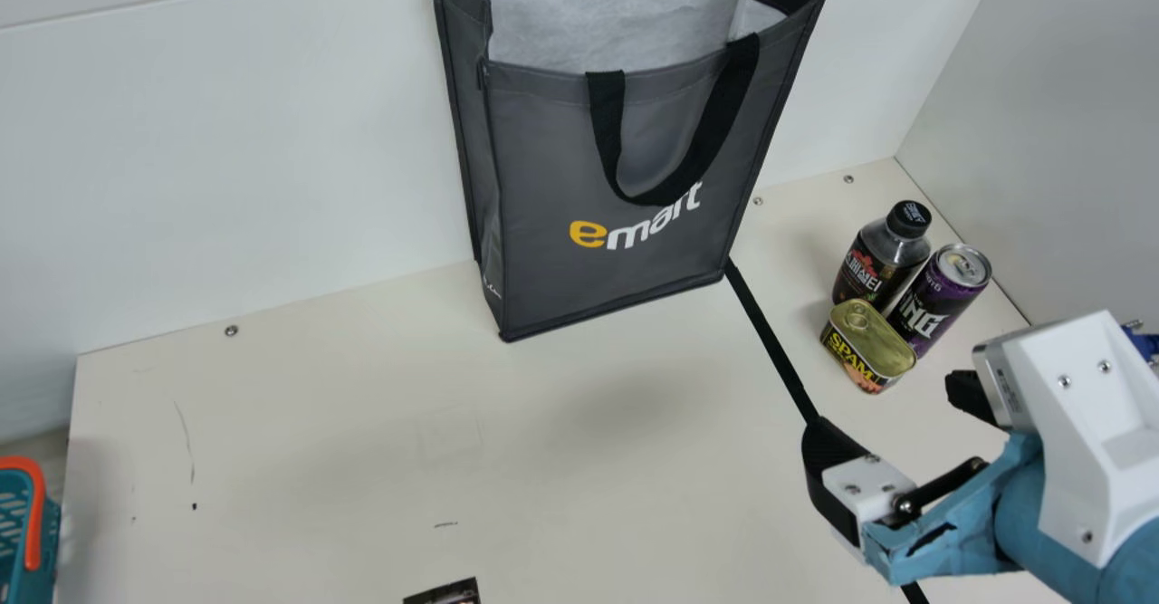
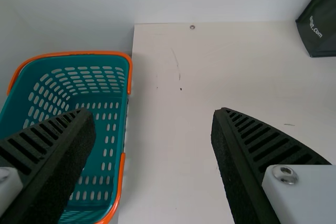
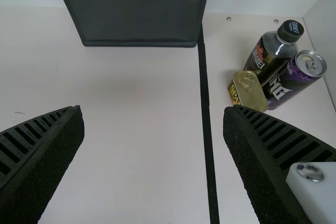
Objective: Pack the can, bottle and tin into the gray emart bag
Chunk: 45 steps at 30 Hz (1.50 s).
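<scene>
The gray emart bag (image 1: 543, 151) stands upright on the tabletop (image 1: 317, 423), its mouth open around a white lining (image 1: 616, 24). To the bag's right in the main view, and a little forward of it, the bottle (image 1: 867, 278) and the can (image 1: 933, 305) stand close together, with the tin (image 1: 874, 337) just in front of them. Nothing of the three is packed.

The right gripper (image 3: 153, 111) is wide open and empty, forward of the bag. The left gripper (image 2: 155, 115) is also wide open and empty, to the bag's left, beside a teal basket (image 2: 127, 85).

The step in hand appears to be the first pick, by the right gripper. The tin looks the easiest start, being frontmost. It is best taken from above, fingers lined up along its outer sides, since a finger forced into the narrow gap behind could topple the bottle or can. Once held, it should rise well above the bag's rim before crossing, clear of the front handle (image 1: 608, 124), and be released low inside the lining.

Counted: one can, one bottle, one tin, one bag, one basket, two grippers.
</scene>
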### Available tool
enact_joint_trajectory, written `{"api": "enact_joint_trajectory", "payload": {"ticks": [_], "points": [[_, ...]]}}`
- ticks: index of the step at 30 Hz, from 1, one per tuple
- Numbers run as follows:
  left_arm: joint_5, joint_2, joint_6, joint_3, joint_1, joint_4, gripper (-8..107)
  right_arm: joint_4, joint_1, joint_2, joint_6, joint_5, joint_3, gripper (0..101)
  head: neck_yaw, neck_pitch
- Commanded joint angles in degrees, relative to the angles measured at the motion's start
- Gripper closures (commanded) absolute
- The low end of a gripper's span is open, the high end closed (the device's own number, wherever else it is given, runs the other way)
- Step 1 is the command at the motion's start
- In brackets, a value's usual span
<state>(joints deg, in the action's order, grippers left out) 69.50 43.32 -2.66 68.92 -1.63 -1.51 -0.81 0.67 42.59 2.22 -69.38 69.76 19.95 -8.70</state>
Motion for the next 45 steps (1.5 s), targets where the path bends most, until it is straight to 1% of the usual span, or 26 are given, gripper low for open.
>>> {"api": "enact_joint_trajectory", "payload": {"ticks": [1,29,37,45], "points": [[0.0,0.0,0.0,0.0,0.0,0.0,9,0.0,0.0,0.0,0.0,0.0,0.0,10,0.05,-1.3],[0.0,0.0,0.0,0.0,0.0,0.0,9,-0.15,0.35,0.43,-0.2,0.2,0.35,10,0.05,-1.3],[0.0,0.0,0.0,0.0,0.0,0.0,9,-0.4,0.74,2.11,0.16,0.74,2.5,10,0.05,-1.3],[0.0,0.0,0.0,0.0,0.0,0.0,9,-1.32,1.57,4.87,1.03,1.43,6.19,10,0.05,-1.3]]}}
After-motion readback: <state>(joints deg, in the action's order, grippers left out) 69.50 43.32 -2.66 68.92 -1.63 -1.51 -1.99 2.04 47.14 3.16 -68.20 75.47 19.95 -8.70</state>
